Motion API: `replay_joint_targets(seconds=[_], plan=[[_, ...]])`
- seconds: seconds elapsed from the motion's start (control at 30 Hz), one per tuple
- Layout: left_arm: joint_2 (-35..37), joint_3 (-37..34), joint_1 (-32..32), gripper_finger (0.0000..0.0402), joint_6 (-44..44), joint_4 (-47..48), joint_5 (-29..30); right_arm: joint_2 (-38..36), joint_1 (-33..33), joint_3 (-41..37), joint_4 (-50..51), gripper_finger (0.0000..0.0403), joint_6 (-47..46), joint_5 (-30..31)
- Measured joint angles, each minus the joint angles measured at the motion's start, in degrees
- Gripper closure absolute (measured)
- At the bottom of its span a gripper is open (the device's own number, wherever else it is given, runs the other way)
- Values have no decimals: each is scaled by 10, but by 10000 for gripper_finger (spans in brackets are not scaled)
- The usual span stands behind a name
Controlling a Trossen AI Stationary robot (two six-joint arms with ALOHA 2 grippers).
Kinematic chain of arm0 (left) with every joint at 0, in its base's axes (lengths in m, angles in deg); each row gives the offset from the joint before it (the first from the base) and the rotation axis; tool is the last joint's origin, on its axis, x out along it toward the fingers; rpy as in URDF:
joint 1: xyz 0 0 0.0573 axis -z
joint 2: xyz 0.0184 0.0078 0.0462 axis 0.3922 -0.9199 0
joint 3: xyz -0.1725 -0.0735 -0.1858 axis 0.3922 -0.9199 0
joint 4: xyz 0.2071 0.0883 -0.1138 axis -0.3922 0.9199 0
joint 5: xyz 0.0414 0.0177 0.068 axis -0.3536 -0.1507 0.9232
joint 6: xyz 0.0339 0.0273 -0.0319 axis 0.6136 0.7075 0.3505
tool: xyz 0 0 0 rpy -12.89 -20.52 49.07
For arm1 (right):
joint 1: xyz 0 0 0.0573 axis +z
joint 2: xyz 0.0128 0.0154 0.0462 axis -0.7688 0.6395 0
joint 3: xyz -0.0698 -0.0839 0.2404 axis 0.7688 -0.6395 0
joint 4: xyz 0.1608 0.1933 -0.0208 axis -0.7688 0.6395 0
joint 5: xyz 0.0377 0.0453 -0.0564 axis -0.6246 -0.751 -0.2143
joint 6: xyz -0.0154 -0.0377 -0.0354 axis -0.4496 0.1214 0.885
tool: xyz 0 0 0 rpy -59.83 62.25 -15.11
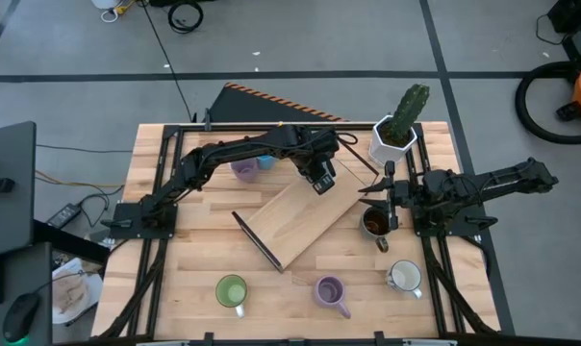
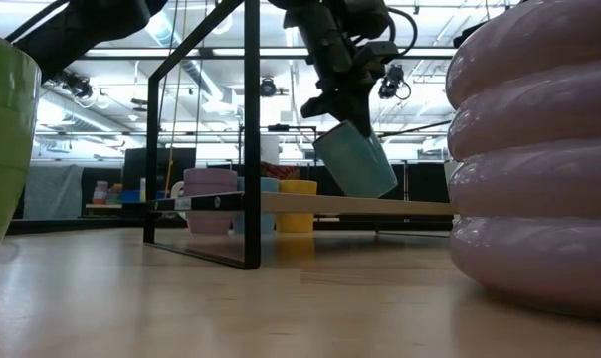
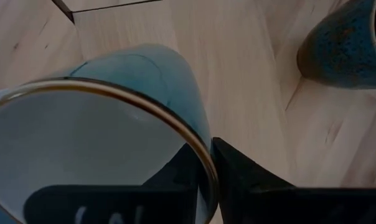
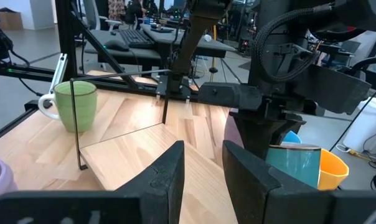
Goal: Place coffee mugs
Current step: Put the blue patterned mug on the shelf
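Jaws of the left gripper (image 1: 320, 179) closed on the rim of a teal-blue mug (image 2: 355, 159), held tilted on the wooden shelf board (image 1: 295, 213).

One finger (image 3: 238, 177) sits outside the mug wall and the other inside, a rim pinch that leaves the base free for setting down. The mug's lower edge touches the board, but placement is judged not yet done. Just beyond the board's far edge wait a lilac mug (image 1: 243, 171) and a blue one (image 1: 265, 162); an orange mug (image 2: 298, 205) also shows there. Off the board's near side, a green mug (image 1: 231, 291), a second lilac mug (image 1: 330, 291) and a white mug (image 1: 404, 278) stand on the tabletop (image 1: 175, 279). Right gripper (image 1: 390, 195), jaws parted and empty, waits off the board's right end over a dark brown mug (image 1: 374, 224), near a cactus pot (image 1: 391, 142).
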Motion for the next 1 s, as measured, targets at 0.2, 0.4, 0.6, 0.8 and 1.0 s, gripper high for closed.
replay_joint_targets(seconds=[0.2, 0.4, 0.6, 0.8, 1.0], plan=[[-1, 0, 0, 344, 1, -16, 0, 0, 0, 0, 0, 289, 0, 0], [-1, 0, 4, 308, 2, -23, 0, 0, 0, 0, 3, 289, 0, 0], [-1, 0, 7, 302, 13, -29, 0, 0, 0, 0, 5, 289, 0, 0], [-1, 0, 8, 301, 26, -37, 7, 0, 0, 0, 6, 289, 0, 0], [-1, 0, 19, 295, 77, -68, 41, 0, 0, 0, 8, 289, 0, 0]])
